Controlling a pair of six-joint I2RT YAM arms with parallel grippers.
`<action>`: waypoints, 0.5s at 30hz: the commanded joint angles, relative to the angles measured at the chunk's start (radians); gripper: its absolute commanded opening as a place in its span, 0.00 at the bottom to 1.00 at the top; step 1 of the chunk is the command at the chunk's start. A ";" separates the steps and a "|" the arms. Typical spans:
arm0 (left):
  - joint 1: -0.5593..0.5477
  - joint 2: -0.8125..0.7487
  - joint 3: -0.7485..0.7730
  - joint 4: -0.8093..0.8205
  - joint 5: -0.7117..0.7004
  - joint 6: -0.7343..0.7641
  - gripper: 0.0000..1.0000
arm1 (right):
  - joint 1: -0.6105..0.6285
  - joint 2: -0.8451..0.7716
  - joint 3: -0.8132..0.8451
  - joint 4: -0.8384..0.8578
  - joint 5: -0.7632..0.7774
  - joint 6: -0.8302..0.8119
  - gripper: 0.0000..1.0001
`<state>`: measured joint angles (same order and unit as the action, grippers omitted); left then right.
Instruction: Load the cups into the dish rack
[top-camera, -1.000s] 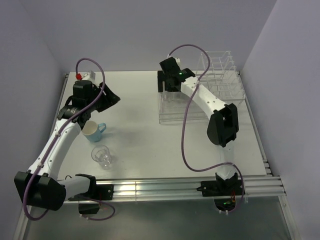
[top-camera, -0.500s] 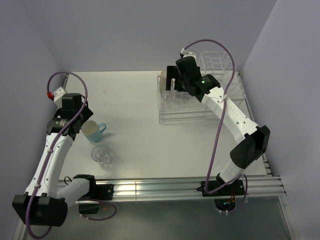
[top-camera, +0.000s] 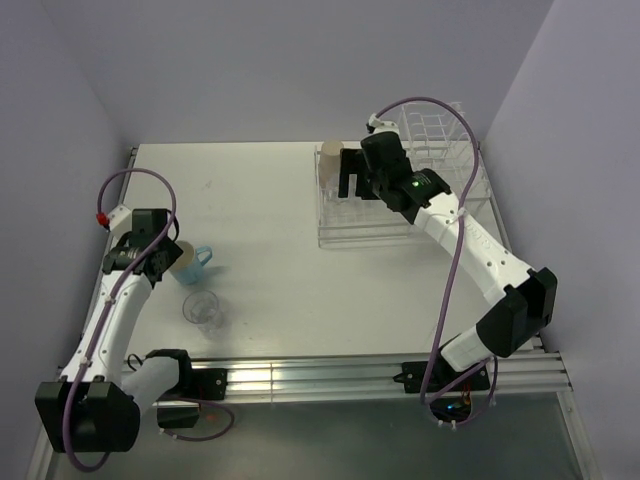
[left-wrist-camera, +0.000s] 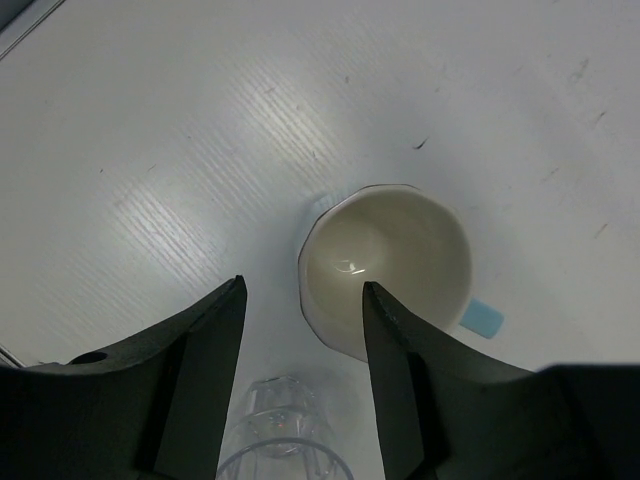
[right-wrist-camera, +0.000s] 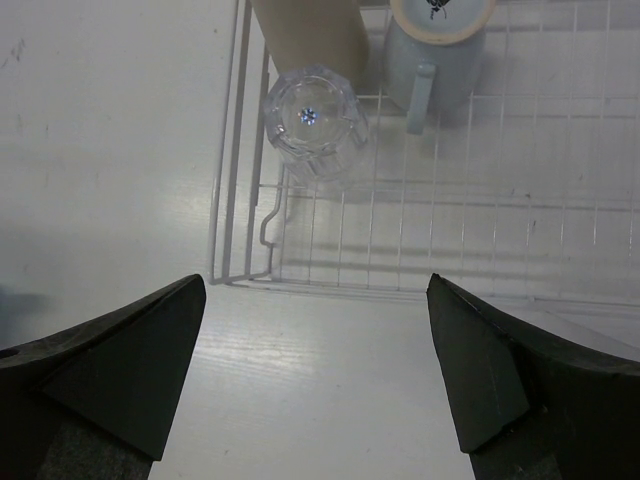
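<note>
Hovering above the mug (left-wrist-camera: 385, 262), the left tool (left-wrist-camera: 302, 290) has its jaws about half open and holds nothing. In the left wrist view one finger lies over bare worktop (left-wrist-camera: 150, 120) left of the mug, while the other overlaps the mug's lower rim. The mug stands mouth-up at frame centre, cream inside, its blue handle poking out at lower right. Just below it, at the bottom edge between the fingers, shows the rim of the loose tumbler (left-wrist-camera: 280, 440). In the top view these two sit at the left of the frame, mug above and tumbler below, near each other but apart, and well away from the rack (top-camera: 350, 222) in the upper right. The right tool (right-wrist-camera: 315, 285) is parted wide with nothing between its fingers, held over the rack's left end. Its wrist view looks straight down on that corner of the rack: the tan cup (right-wrist-camera: 310, 35) at top centre, the racked tumbler (right-wrist-camera: 312, 122) just below it, touching or nearly so, and the blue cup (right-wrist-camera: 440, 40) at upper right, its handle pointing down the frame. All three stand on the rack's low grid; whether the tumbler and blue cup are mouth-up or mouth-down I cannot tell. In the top view the tan cup shows at the rack's upper-left corner, just left of the right tool, and the racked tumbler shows partly below that cup; the blue cup is hidden behind that tool.
</note>
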<state>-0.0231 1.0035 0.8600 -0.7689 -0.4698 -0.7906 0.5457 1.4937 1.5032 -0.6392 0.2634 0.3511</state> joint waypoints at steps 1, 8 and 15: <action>0.011 0.020 -0.009 0.029 0.007 -0.013 0.56 | 0.007 -0.041 -0.023 0.059 -0.004 0.009 1.00; 0.049 0.104 -0.026 0.083 0.089 -0.002 0.50 | 0.005 -0.053 -0.046 0.076 -0.012 0.015 1.00; 0.075 0.181 -0.038 0.126 0.155 -0.002 0.45 | 0.007 -0.067 -0.058 0.076 -0.003 0.009 1.00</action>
<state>0.0372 1.1763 0.8318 -0.6918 -0.3634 -0.7902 0.5465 1.4837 1.4544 -0.6048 0.2459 0.3584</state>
